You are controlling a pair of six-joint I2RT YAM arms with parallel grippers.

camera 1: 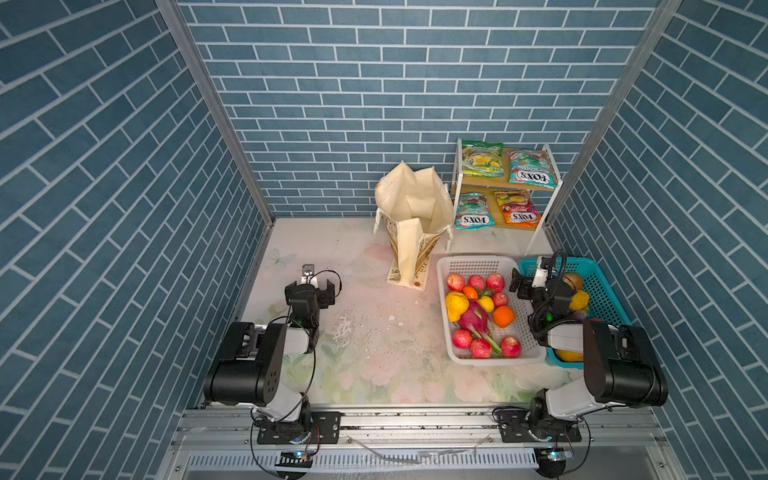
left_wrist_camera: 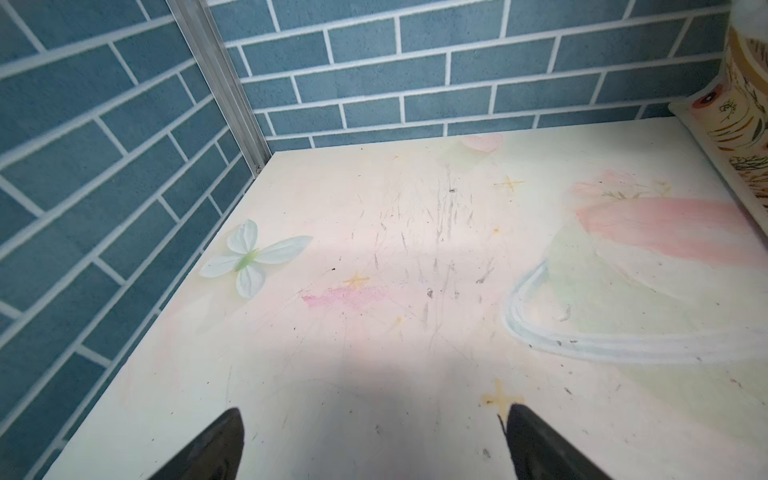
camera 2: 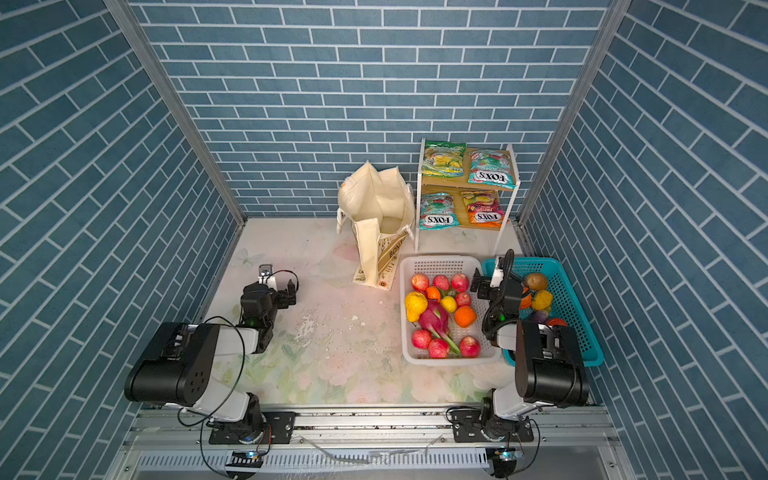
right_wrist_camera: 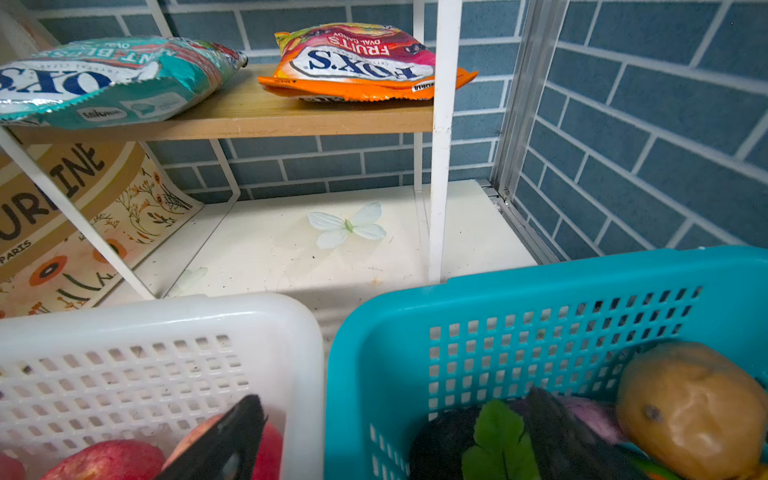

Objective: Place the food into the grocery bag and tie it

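Observation:
The cream grocery bag (camera 1: 411, 216) (camera 2: 378, 216) stands open and upright at the back middle of the table. Apples, oranges, yellow fruits and a pink dragon fruit (camera 1: 473, 320) (camera 2: 434, 318) lie in a white basket (camera 1: 478, 262). Shiny FOX'S packets (camera 1: 532, 168) (right_wrist_camera: 353, 62) lie on both levels of a small shelf. My left gripper (camera 1: 311, 286) (left_wrist_camera: 374, 409) hangs open over bare table, left of the bag, holding nothing. My right gripper (camera 1: 530, 282) (right_wrist_camera: 395, 397) is open, straddling the adjoining walls of the white basket and a teal basket (right_wrist_camera: 540, 299), empty.
The teal basket (camera 1: 602, 282) at the right holds a brown potato-like item (right_wrist_camera: 694, 407), a dark vegetable and other produce. The white-framed wooden shelf (camera 1: 548, 187) stands in the back right corner. Blue brick walls enclose three sides. The bag's printed side (left_wrist_camera: 748, 124) shows in the left wrist view.

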